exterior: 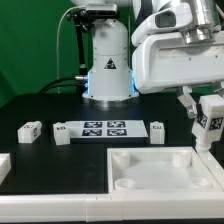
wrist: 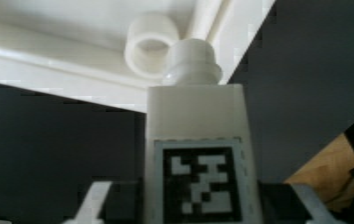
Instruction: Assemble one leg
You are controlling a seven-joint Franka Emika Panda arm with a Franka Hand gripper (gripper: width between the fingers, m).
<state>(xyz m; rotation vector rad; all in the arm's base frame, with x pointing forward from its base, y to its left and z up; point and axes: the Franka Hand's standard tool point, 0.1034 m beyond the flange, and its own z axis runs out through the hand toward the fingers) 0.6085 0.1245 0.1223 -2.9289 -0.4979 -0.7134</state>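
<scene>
My gripper is shut on a leg, a small white block with a black-and-white marker. It holds the leg upright above the far right corner of the large white tray-shaped panel. In the wrist view the leg fills the middle between the two fingers, and its round tip points at a round socket in the corner of the panel. I cannot tell whether the tip touches the socket.
The marker board lies behind the panel. Three more legs lie on the black table: one at the exterior view's left, one beside the board, and one at its right end. A white part shows at the left edge.
</scene>
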